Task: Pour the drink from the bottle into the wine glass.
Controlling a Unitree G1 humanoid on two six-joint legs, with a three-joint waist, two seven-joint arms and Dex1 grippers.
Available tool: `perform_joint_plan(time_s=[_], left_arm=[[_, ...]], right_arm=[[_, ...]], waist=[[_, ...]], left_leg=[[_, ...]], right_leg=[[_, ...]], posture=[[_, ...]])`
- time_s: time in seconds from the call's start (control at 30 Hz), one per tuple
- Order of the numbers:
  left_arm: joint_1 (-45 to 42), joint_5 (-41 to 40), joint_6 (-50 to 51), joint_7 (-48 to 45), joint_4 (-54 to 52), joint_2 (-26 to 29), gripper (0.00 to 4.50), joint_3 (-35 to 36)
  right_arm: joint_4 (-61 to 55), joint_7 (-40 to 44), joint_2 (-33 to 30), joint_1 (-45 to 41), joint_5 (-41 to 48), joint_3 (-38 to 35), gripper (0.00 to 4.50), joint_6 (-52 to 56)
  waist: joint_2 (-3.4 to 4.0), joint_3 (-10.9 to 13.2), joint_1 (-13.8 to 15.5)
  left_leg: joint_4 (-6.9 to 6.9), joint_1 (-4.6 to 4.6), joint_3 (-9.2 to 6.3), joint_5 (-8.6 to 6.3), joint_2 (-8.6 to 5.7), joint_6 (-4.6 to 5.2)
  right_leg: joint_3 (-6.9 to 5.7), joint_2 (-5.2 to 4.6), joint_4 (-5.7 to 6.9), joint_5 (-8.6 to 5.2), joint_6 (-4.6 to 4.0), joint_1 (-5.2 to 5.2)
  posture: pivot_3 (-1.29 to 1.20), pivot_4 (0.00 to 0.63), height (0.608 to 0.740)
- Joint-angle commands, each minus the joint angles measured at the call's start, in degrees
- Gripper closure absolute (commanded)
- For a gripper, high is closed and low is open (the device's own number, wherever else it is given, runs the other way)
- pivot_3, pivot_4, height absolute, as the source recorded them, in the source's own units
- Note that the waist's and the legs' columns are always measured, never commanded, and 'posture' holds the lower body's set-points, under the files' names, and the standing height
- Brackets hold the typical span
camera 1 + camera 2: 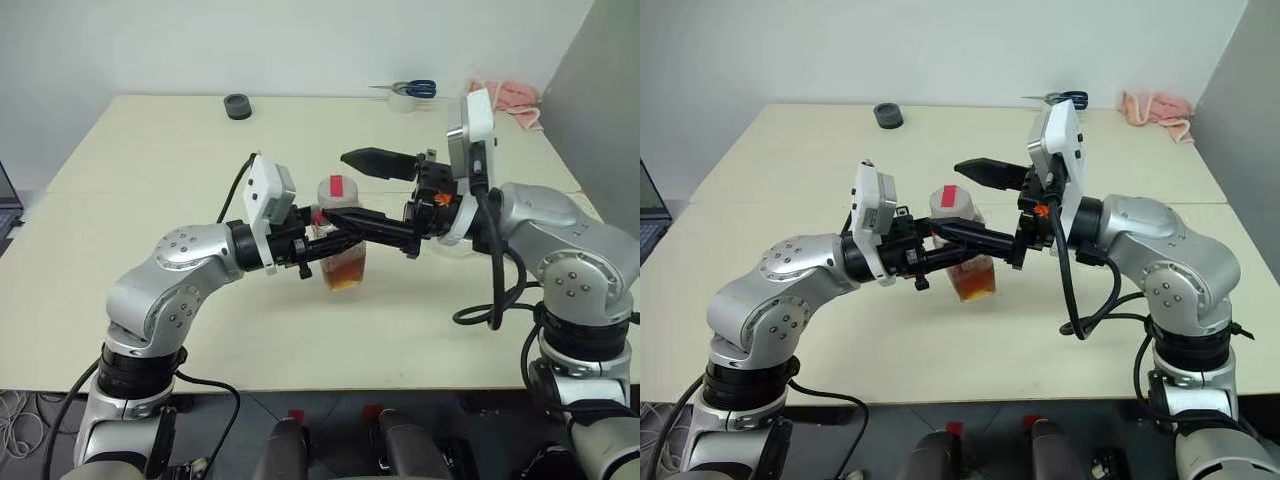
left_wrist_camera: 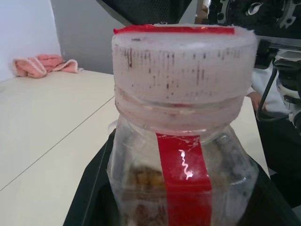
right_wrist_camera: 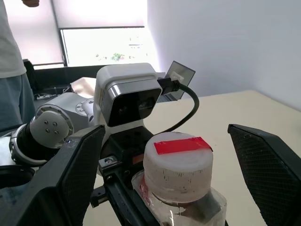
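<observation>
Cream tabletop (image 1: 150,200) and a pale wall frame the scene. At the table's middle, held just above it, is the small clear squarish plastic bottle (image 1: 340,262) of tea-coloured drink (image 1: 344,274), its white cap (image 3: 178,165) with a red strip screwed on. The left gripper (image 1: 318,240) pinches the bottle's body. The right gripper (image 3: 169,155) spreads wide, fingers either side of the cap. Closing off-centre could slip on the ribbed cap or twist the bottle in the left grip, spilling drink.
</observation>
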Motion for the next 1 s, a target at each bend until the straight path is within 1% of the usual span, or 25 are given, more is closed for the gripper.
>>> perform_joint_plan(time_s=[0.03, 0.17, 0.2, 0.27, 0.4, 0.47, 0.53, 0.63, 0.67, 0.77, 0.87, 1.0], left_arm=[[-2.1, 0.1, -1.9, -0.7, -0.2, -0.8, 2.70, -0.1], [-2.4, 0.4, -2.1, -1.0, 0.1, -0.9, 2.70, -0.1], [-2.4, 0.5, -2.1, -1.0, 0.1, -0.9, 2.70, 0.0], [-2.2, 0.4, -2.0, -0.9, -0.1, -0.8, 2.70, 0.3], [-1.8, 0.3, -1.8, -0.9, -0.6, -0.5, 2.70, 0.6], [-1.7, 0.3, -1.8, -0.9, -0.7, -0.3, 2.70, 0.7], [-1.5, 0.2, -1.7, -0.9, -0.8, -0.2, 2.70, 0.8], [-1.0, -1.1, -0.8, -1.5, -2.1, 0.0, 2.70, 0.6], [-0.9, -1.7, -0.4, -1.8, -2.6, 0.1, 2.70, 0.5], [-0.9, -4.5, 1.6, -3.0, -4.9, 0.6, 2.70, 0.0], [-1.6, -6.3, 3.4, -3.4, -6.4, 0.8, 2.70, -0.6], [-2.3, -7.0, 4.0, -2.7, -6.4, 0.7, 2.70, -0.3]], right_arm=[[-1.3, -1.4, 0.6, -0.6, 0.5, 0.2, 0.05, -1.0], [0.6, -1.0, 0.8, -0.8, -1.0, 1.5, 0.05, -2.5], [1.1, -1.1, 1.1, -0.9, -1.0, 1.4, 0.21, -2.8], [1.8, -1.0, 1.2, -1.1, -1.0, 1.5, 0.65, -3.4], [2.8, -0.3, 1.0, -1.5, -1.0, 1.8, 2.04, -4.2], [3.1, 0.1, 0.8, -1.7, -1.0, 1.9, 2.65, -4.4], [3.5, 1.1, 0.4, -1.8, -0.8, 2.0, 2.65, -4.5], [5.0, 6.0, -0.5, -2.4, 2.2, 1.8, 2.65, -3.6], [5.5, 9.0, -1.1, -2.7, 3.4, 2.1, 2.65, -3.3], [7.0, 21.9, -3.9, -3.9, 4.4, 5.6, 2.65, -4.5], [11.6, 29.0, -3.4, -7.6, 2.4, 8.6, 2.65, -6.8], [17.5, 32.4, -1.8, -10.8, -2.6, 9.8, 2.65, -11.7]], waist=[[0.00, 0.0, 0.0], [0.00, 0.0, 0.0], [0.00, 0.0, 0.0], [0.00, 0.0, 0.0], [0.00, 0.0, 0.0], [0.00, 0.0, 0.0], [0.00, 0.0, 0.0], [0.00, 0.0, 0.0], [0.00, 0.0, 0.0], [0.00, 0.0, 0.0], [0.00, 0.0, -0.2], [0.00, 0.0, -0.3]], left_leg=[[0.00, 0.00, -0.01, 0.00, 0.00, 0.00], [-0.02, 0.01, -0.02, 0.00, 0.02, 0.01], [-0.02, 0.01, -0.02, 0.00, 0.02, 0.01], [-0.02, 0.01, -0.01, 0.00, 0.03, 0.01], [-0.02, 0.01, -0.01, 0.00, 0.02, 0.01], [-0.02, 0.01, -0.02, 0.00, 0.02, 0.01], [-0.02, 0.01, -0.02, 0.00, 0.02, 0.01], [-0.02, 0.01, -0.01, 0.00, 0.02, 0.01], [-0.02, 0.01, -0.02, 0.00, 0.02, 0.01], [-0.03, 0.00, -0.01, -0.01, 0.02, 0.01], [-0.02, 0.02, 0.00, -0.01, 0.02, 0.02], [-0.02, 0.13, -0.01, -0.01, 0.09, 0.03]], right_leg=[[-0.01, 0.00, 0.00, 0.00, 0.00, 0.00], [-0.02, 0.03, 0.00, 0.00, 0.00, 0.00], [-0.02, 0.04, 0.00, 0.00, 0.00, 0.00], [-0.01, 0.04, 0.00, 0.00, 0.00, -0.01], [-0.01, 0.04, 0.00, 0.00, 0.00, -0.01], [-0.01, 0.03, 0.00, 0.00, 0.00, -0.01], [-0.02, 0.04, 0.00, 0.00, 0.00, -0.01], [-0.01, 0.04, 0.00, 0.00, 0.00, -0.01], [-0.02, 0.04, 0.00, 0.00, 0.00, -0.01], [-0.02, 0.03, -0.02, 0.00, 0.00, 0.00], [-0.01, 0.03, -0.03, 0.00, 0.00, 0.01], [-0.02, 0.13, 0.04, 0.00, 0.00, 0.04]], posture=[[0.00, 0.150, 0.740], [0.00, 0.150, 0.740], [0.00, 0.150, 0.740], [0.00, 0.150, 0.740], [0.00, 0.150, 0.740], [0.00, 0.150, 0.740], [0.00, 0.150, 0.740], [0.00, 0.150, 0.740], [0.00, 0.150, 0.740], [0.00, 0.150, 0.740], [0.00, 0.150, 0.740], [0.00, 0.150, 0.740]])
